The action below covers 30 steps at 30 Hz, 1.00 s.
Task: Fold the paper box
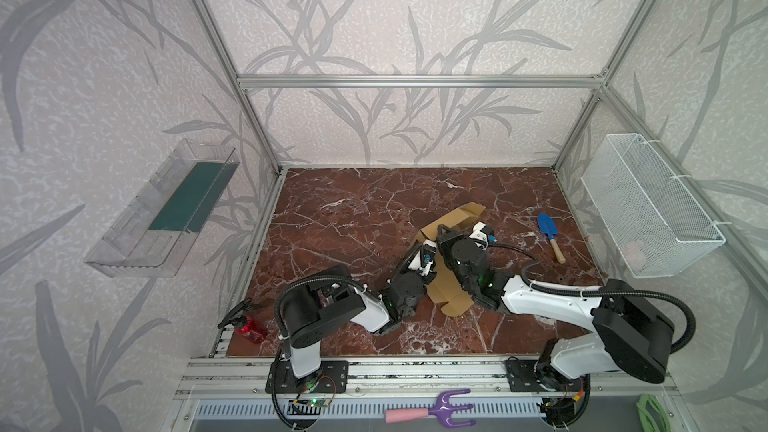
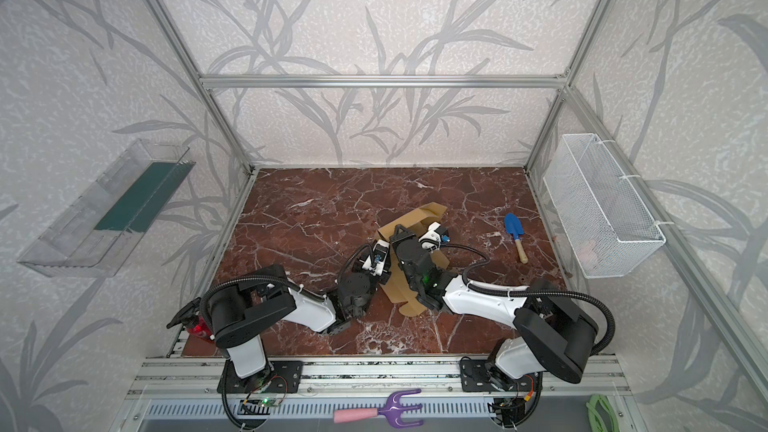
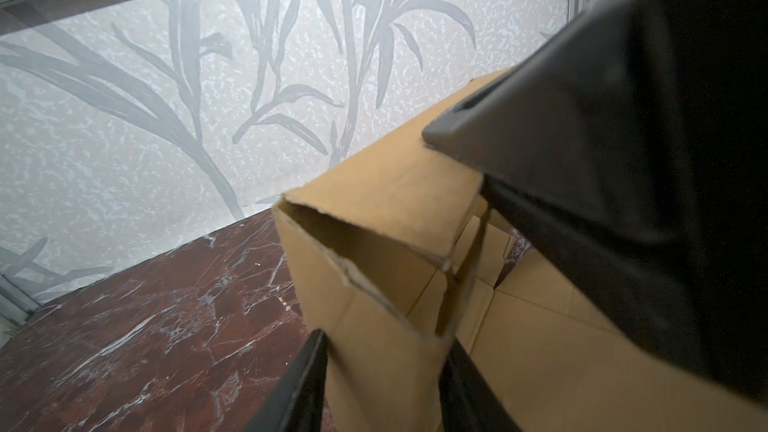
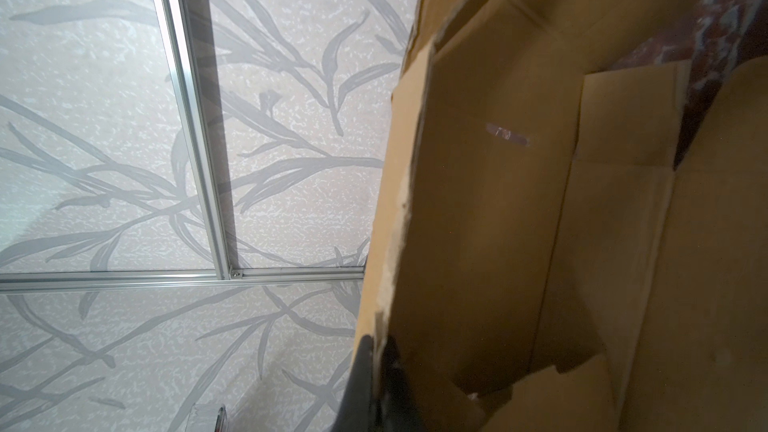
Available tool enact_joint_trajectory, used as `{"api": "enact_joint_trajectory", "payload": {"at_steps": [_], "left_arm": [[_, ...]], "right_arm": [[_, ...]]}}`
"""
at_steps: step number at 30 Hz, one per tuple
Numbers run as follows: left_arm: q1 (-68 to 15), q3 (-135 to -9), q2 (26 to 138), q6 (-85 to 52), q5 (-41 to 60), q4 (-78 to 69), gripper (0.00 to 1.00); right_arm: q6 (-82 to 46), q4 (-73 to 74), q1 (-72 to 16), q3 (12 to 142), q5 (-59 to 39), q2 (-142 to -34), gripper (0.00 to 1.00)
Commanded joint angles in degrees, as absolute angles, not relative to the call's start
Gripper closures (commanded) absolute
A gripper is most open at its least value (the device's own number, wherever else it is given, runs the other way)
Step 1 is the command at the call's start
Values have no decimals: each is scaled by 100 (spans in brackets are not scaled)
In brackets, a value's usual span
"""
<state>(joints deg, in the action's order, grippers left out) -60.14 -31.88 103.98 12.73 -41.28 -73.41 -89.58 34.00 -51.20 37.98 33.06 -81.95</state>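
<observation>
Showing the paper box (image 1: pixel 452 296) half-folded near the middle of the marble table (image 1: pixel 332 218). Clamped across a doubled wall by the left gripper (image 3: pixel 384 382), pinched on a thin raised edge by the right gripper (image 4: pixel 377 371). Flanked rightward, well apart, by a blue trowel (image 1: pixel 550 236).

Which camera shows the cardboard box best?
The left wrist view: the paper box is close, its folded wall clear. The right wrist view shows dim panels; in both top views arms hide much of it.
</observation>
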Motion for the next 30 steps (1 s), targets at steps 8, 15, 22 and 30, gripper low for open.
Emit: {"api": "enact_joint_trajectory", "payload": {"at_steps": [8, 15, 22, 30], "left_arm": [[-6037, -3314, 10315, 1606, -4739, -8099, 57], [-6038, -3304, 10278, 1679, -4912, -8115, 58], [-6037, -3196, 10166, 1679, -5064, -8115, 58], [-6022, -3086, 10061, 1529, -5245, -8115, 59]], "right_arm": [[-8904, 2732, -5366, 3852, 3059, -8279, 100], [-8903, 2775, -5405, 3878, 2997, -8332, 100], [-8864, 2716, -5412, 3881, 3030, -8275, 97], [-8788, 2775, -5412, 3899, 2980, -8332, 87]]}}
